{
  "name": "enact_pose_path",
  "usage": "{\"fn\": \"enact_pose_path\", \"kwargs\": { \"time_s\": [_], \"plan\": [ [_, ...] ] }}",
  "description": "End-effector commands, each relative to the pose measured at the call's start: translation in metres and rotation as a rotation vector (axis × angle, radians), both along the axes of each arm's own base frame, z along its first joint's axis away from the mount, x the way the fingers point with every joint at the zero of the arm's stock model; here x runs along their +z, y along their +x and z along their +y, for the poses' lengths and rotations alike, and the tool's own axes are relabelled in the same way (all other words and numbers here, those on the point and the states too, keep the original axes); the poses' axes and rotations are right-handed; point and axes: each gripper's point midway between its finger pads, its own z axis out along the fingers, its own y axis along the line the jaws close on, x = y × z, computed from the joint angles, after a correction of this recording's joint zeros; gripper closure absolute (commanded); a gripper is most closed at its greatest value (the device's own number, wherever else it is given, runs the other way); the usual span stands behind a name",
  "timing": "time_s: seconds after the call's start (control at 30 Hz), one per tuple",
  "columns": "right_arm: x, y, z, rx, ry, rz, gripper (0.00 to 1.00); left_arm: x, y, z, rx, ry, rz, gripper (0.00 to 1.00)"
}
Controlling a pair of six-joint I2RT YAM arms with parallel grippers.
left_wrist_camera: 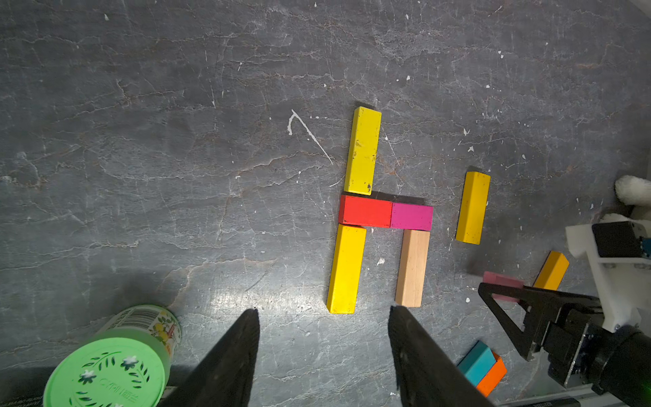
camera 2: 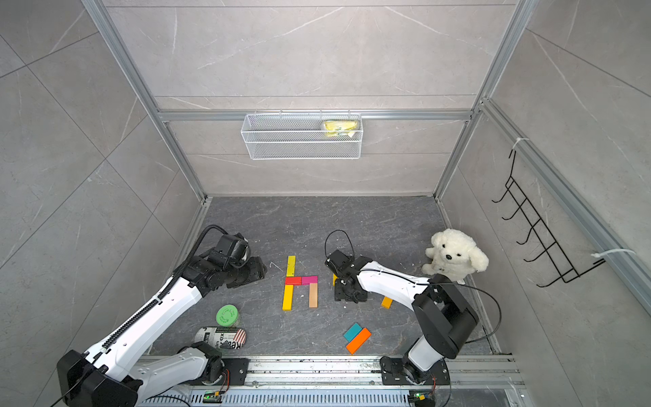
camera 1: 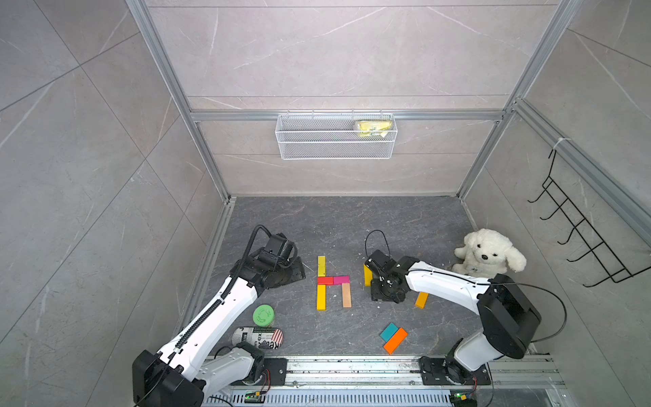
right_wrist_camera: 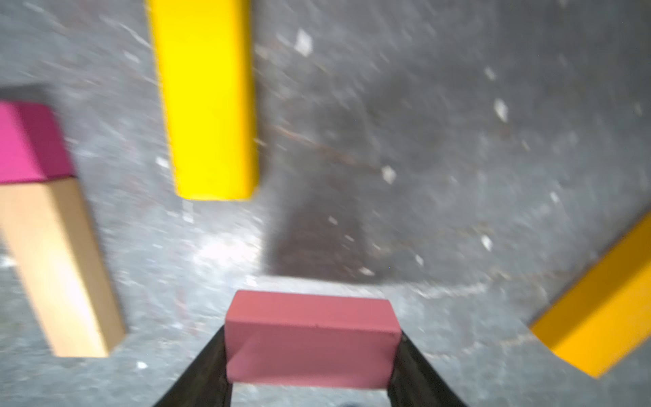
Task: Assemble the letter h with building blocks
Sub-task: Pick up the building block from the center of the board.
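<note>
Five blocks lay flat on the grey floor (camera 1: pixel 352 229) at its centre, forming a letter. The far yellow block (camera 1: pixel 321 266), the red block (camera 1: pixel 325 280) and the near yellow block (camera 1: pixel 321 297) made the left column, end to end. The magenta block (camera 1: pixel 341 279) touched the red block's right end. The tan block (camera 1: pixel 346 295) ran from the magenta block toward the near side.

The right gripper (right_wrist_camera: pixel 311 334) was just right of the letter, its jaws pinching the pink block (right_wrist_camera: pixel 310 313) by its two ends. Whether that block was clear of the floor could not be established. The loose yellow block (camera 1: pixel 367 275) was just beside this gripper on its far-left side. The amber block (camera 1: pixel 421 300) lay to its right, partly under the arm.

The teal block (camera 1: pixel 389 331) and the orange block (camera 1: pixel 395 340) lay side by side and touching, near and to the right.

The left gripper (left_wrist_camera: pixel 323 309) was left of the letter, its jaws spread with nothing between them.

The green jar (camera 1: pixel 263 314) and the printed can (camera 1: pixel 259 337) were at the near left. A plush dog (camera 1: pixel 488 253) sat at the right wall.
</note>
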Motion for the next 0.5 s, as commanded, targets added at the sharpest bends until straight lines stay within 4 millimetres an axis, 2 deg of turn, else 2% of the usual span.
{"fn": "enact_pose_path", "kwargs": {
  "time_s": [0.0,0.17,0.23,0.33,0.47],
  "plan": [
    [-0.007,0.003,0.006,0.050,-0.058,0.015,0.53,0.007,0.005,-0.001,0.024,-0.020,-0.021,0.37],
    [-0.016,0.011,0.014,0.026,-0.059,0.011,0.51,0.008,0.005,0.002,0.025,-0.002,-0.020,0.37],
    [-0.021,0.012,0.017,0.027,-0.057,0.018,0.45,0.008,0.006,0.002,0.025,-0.003,-0.020,0.37],
    [-0.028,0.013,0.018,0.036,-0.069,0.030,0.28,0.008,0.007,0.001,0.025,-0.006,-0.018,0.37],
    [-0.029,0.008,0.015,0.038,-0.070,0.039,0.27,0.007,0.007,0.000,0.025,-0.007,-0.015,0.37]
  ]
}}
